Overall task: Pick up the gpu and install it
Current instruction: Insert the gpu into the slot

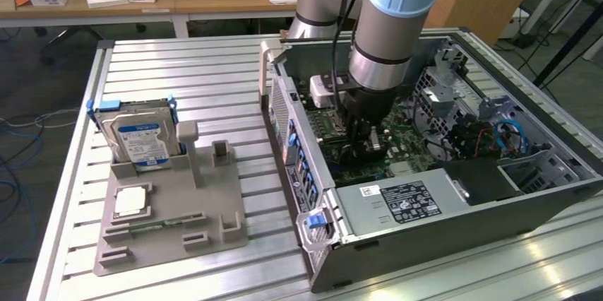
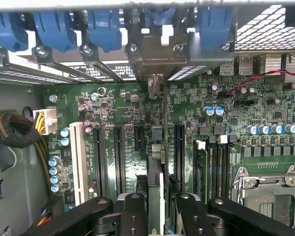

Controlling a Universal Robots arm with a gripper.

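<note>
The gpu [image 2: 156, 162] stands on edge over the motherboard [image 2: 226, 123] inside the open computer case [image 1: 527, 195], its metal bracket toward the case's rear wall. The end effector [image 2: 156, 209] grasps its top edge between both fingers [image 2: 133, 216]. On the worktop [image 1: 179, 68], a hard drive [image 1: 138, 142] sits in a grey holder [image 1: 169, 223].

Slatted metal table [image 1: 188, 68]: grey parts tray [image 1: 169, 223], open computer case [image 1: 452, 244].
</note>
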